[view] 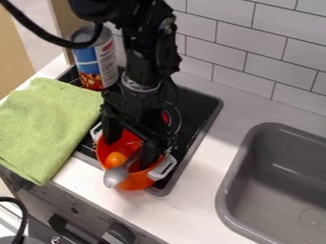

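Note:
The black gripper [130,151] hangs down over an orange pot [135,182], its fingers apart and open. One finger is near the pot's left side, and the other dips inside toward the right. The pot has pale handles at its left and right and stands on the black stove top [196,116]. Inside it lies a round orange item [115,159]. A silver spoon-like utensil [116,176] leans across the pot's front rim, its rounded end outside; its other end is partly hidden by the gripper.
A green cloth [47,121] covers the stove's left part and counter. Behind, a tall can [96,59] stands at the stove's back left. A grey sink [280,176] lies at the right, and a tiled wall [255,45] rises behind. Stove knobs [119,233] line the front.

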Available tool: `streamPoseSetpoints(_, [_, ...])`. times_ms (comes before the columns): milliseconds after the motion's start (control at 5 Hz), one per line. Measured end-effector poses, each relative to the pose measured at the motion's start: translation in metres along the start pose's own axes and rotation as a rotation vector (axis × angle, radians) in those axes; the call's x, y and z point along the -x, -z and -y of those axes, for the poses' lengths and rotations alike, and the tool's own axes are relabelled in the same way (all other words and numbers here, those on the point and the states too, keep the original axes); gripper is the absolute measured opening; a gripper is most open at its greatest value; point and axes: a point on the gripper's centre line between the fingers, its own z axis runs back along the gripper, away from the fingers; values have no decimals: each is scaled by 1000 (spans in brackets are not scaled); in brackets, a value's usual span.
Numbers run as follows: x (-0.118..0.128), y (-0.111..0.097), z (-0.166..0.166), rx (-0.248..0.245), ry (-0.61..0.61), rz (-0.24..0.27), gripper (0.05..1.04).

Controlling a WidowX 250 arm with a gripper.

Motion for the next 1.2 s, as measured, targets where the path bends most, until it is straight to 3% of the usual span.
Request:
streamPoseSetpoints(800, [-6,5,-1,-51,-32,10,968])
streamPoseSetpoints(1200, [-14,6,-2,-58,-96,35,403])
